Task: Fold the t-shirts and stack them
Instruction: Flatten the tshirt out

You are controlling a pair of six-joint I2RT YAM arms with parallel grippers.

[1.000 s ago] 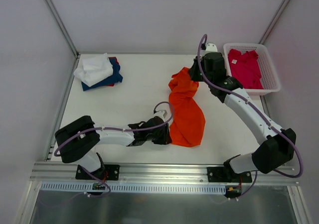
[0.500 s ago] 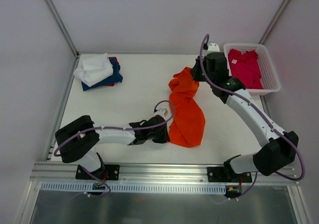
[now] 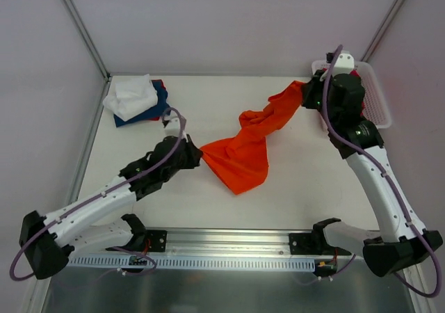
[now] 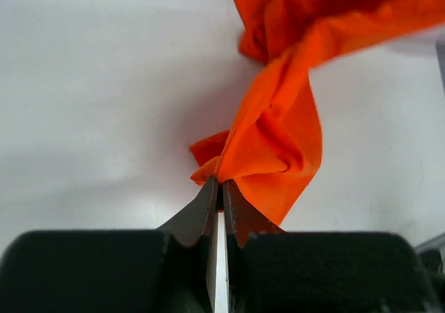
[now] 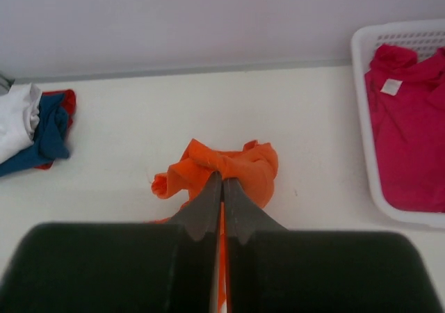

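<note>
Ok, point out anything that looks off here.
The bright orange cloth t-shirt is twisted like a rope between the left tool and right tool, both shut on it, not spread flat.

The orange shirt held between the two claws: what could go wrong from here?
The left gripper and right gripper each pinch only a small bunched bit of the orange t-shirt, so it might slip free. The cloth looks twisted between them, so it may lie down wrinkled rather than flat. The right arm is close to the basket and could nudge it.
</note>
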